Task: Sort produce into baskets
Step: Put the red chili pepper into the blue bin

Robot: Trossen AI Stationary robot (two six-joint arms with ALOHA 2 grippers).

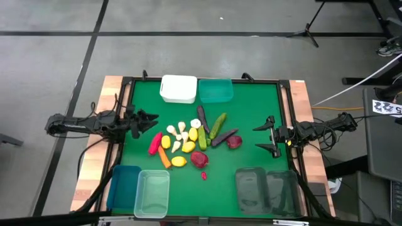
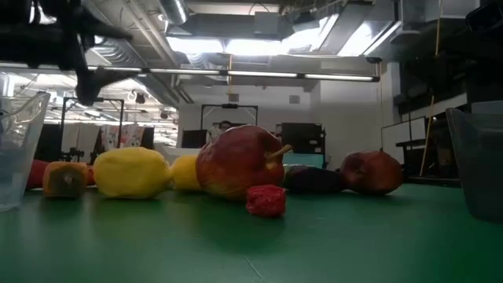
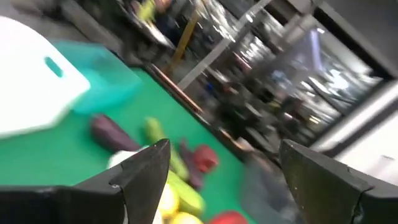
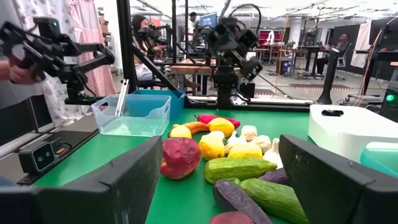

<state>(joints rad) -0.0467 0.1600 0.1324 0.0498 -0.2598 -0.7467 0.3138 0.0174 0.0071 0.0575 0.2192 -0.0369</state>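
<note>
The produce lies in a loose pile [image 1: 191, 141] on the middle of the green mat: yellow lemons [image 2: 130, 173], a red apple [image 2: 236, 161], green cucumbers [image 4: 239, 168], purple eggplants [image 1: 202, 118], white garlic [image 4: 249, 132], an orange carrot [image 1: 164, 158] and a red chilli [image 1: 154, 143]. My left gripper [image 1: 152, 122] hovers open just left of the pile, holding nothing. My right gripper [image 1: 259, 137] stands open to the right of the pile, also holding nothing. In the left wrist view my left gripper [image 3: 225, 149] is rolled to one side.
A white basket [image 1: 178, 88] and a teal one [image 1: 215, 90] stand at the far edge. A blue [image 1: 124, 187] and a clear pale green one [image 1: 153, 193] stand near left, two dark transparent ones [image 1: 251, 188] [image 1: 284, 190] near right. A small red piece [image 1: 203, 175] lies apart.
</note>
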